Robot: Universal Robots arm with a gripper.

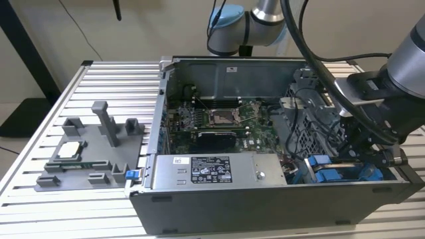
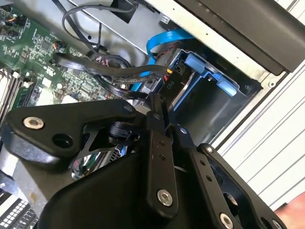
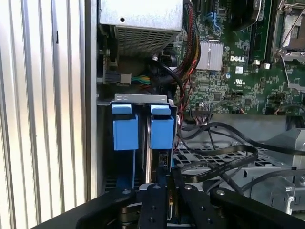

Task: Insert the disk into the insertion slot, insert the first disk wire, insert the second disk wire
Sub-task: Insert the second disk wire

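The disk sits edge-on in the insertion slot [image 3: 143, 99], its blue carrier [image 3: 162, 130] beside a second blue fitting [image 3: 126, 131]. In the exterior view the blue carrier [image 1: 327, 174] lies in the case's near corner on the exterior view's right, with my gripper [image 1: 362, 158] lowered right over it. In both wrist views my gripper [image 3: 166, 183] is shut on a black wire connector [image 2: 167, 82] with red and yellow leads, held at the disk's edge just behind the blue carrier [image 2: 205, 67]. A blue flat wire [image 2: 164, 39] curves toward the same bay.
The grey power-supply box [image 1: 219, 170] lies along the case's front wall beside the bay. Black cables [image 3: 224, 160] loop over a perforated cage [image 3: 200, 155]. The motherboard [image 1: 219, 119] fills the case floor. A grey fixture with parts [image 1: 86, 149] stands on the slatted table.
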